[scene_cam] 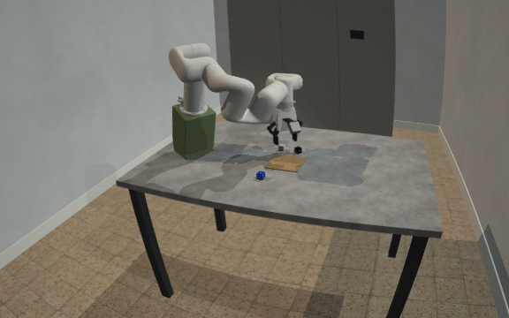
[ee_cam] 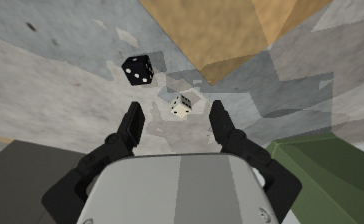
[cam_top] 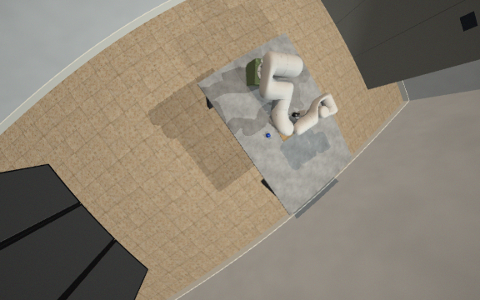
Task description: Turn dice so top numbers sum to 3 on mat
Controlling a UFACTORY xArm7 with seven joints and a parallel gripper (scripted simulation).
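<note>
3 dice all off the mat [scene_cam: 285,162]; jaws spread wide, gripping nothing, above the white die [ee_cam: 182,106], so next: descend and pinch it.

Open pincer [ee_cam: 181,118] above white die [ee_cam: 182,106], gap free, black die [ee_cam: 138,69] close beside

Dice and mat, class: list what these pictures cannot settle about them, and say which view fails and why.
- Blue die: pips too small in the exterior and top views; outside the wrist view.
- White die: top face seen at a slant in the wrist view, count unclear.
- Black die: three pips show on one side; top number uncertain.
- Mat: cut off by the wrist view's edge; mostly under the arm from above.
</note>
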